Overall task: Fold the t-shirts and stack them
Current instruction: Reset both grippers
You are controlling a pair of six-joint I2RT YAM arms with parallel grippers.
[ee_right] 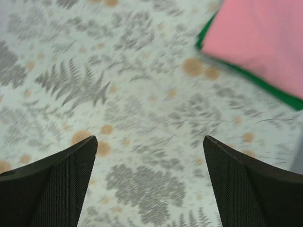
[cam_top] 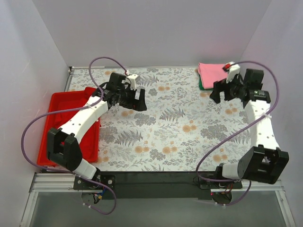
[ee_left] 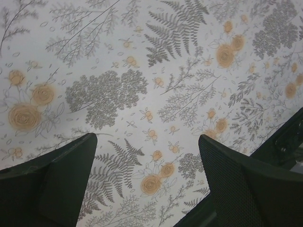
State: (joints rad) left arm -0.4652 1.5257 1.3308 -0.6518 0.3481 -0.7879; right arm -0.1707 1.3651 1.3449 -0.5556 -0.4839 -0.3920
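My right jaws are released, spread wide with nothing between them, hanging over the floral tabletop [cam_top: 175, 137]. The pink t-shirt [ee_right: 258, 38] lies folded flat just ahead of them and off to their right side, clear of both fingertips. The green t-shirt [ee_right: 284, 97] sits under it, and I see only a narrow strip of it along the pink one's near and left edges. From the top camera the pair sits at the far right corner of the tabletop, close behind the right jaws, pink [cam_top: 210, 72] on top and a sliver of green [cam_top: 201, 86] at the edge.

My left jaws are also released and wide apart, over bare patterned tabletop. Both shirts lie well apart from them, far off to their right. The red tray [cam_top: 57, 101] lies on their other side, to the left.
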